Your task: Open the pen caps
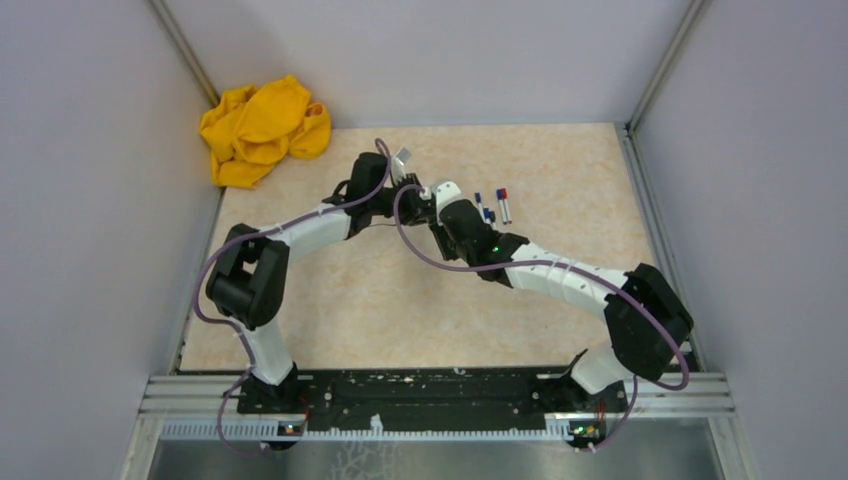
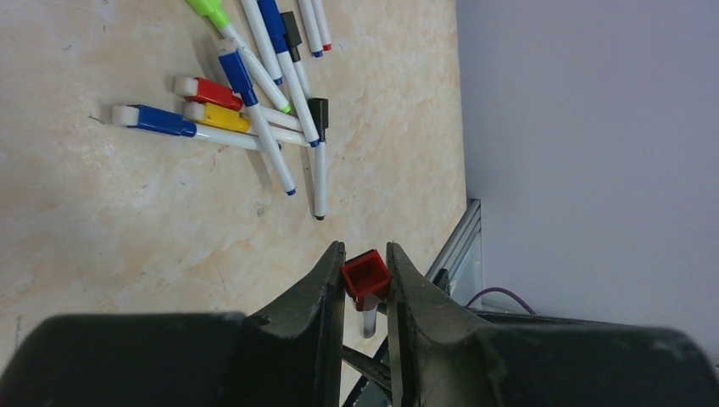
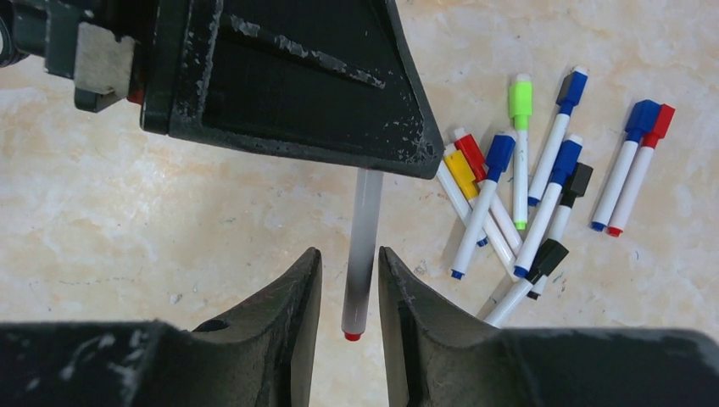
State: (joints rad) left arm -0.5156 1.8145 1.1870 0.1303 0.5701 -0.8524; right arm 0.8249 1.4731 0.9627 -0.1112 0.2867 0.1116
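— So, where was the red cap [image 2: 365, 276] at that moment?

— Pinched between the left jaws, which were closed on two of its sides. Its square, hollow end faced the left wrist camera.

— And the pen?

— A thin white barrel [image 3: 363, 229] came out from under the left arm's black housing. It passed between the right jaws and ended in a small red tip [image 3: 352, 337].

— Were the right jaws squeezing it?

— No. They stood parted, one on each side of the barrel, with a clear gap on one side. On the other side the barrel ran very close to the jaw, and I could not tell whether they touched.

— Had the cap come off?

— I couldn't tell. The place where cap and barrel met was hidden behind the left jaws.

— What about the other caps?

— They sat on pens in a loose heap of pens [image 3: 509, 203], lying crossed over one another on the table [image 3: 169, 229], off to one side of the held barrel. I saw a green cap [image 3: 519, 100], a yellow cap [image 3: 462, 172], blue caps [image 3: 565, 157] and black caps [image 3: 578, 180]. Near the heap but apart from it, a pair [image 3: 634, 161] lay side by side, one pen capped blue and one red.

— Anything else?

— Seen from above, both arms met over the far half of the table. A crumpled yellow cloth [image 1: 262, 128] sat bunched at the far left corner, well apart from the pens.
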